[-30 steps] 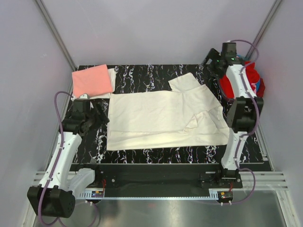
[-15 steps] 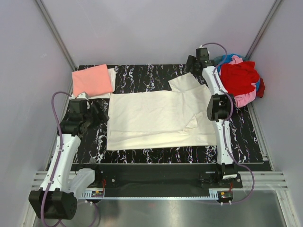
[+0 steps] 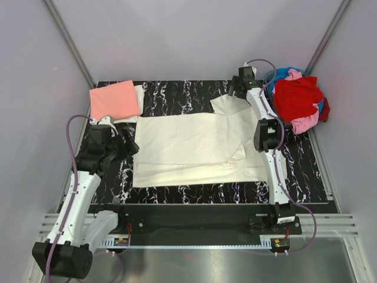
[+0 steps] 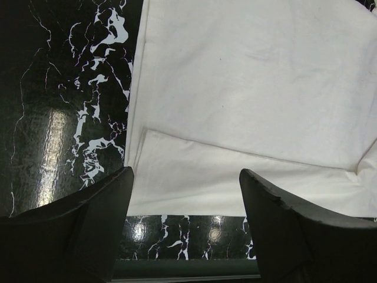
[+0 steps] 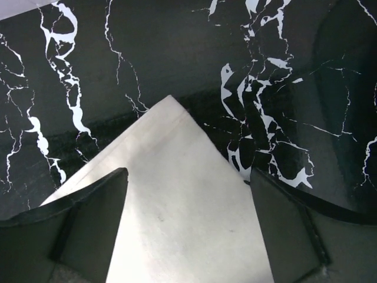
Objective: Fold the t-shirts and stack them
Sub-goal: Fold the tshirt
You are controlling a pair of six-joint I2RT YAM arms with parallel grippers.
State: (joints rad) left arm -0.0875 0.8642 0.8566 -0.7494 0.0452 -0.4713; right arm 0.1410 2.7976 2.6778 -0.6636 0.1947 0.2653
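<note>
Your black marbled table (image 3: 177, 97) sat between pale walls (image 3: 177, 35), cream shirt (image 3: 188, 147) spread flat on it. Left gripper (image 4: 185, 183) and right gripper (image 5: 188, 183) both gaped wide, holding nothing.

White shirt (image 3: 139, 97) mostly hidden under salmon-pink shirt (image 3: 113, 99); blue shirt (image 3: 279, 75), seemingly one garment, largely buried beneath red shirt (image 3: 297, 94).

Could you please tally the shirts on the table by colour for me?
cream shirt: 1
salmon-pink shirt: 1
white shirt: 1
red shirt: 1
pink shirt: 1
blue shirt: 1
Total in view: 6
</note>
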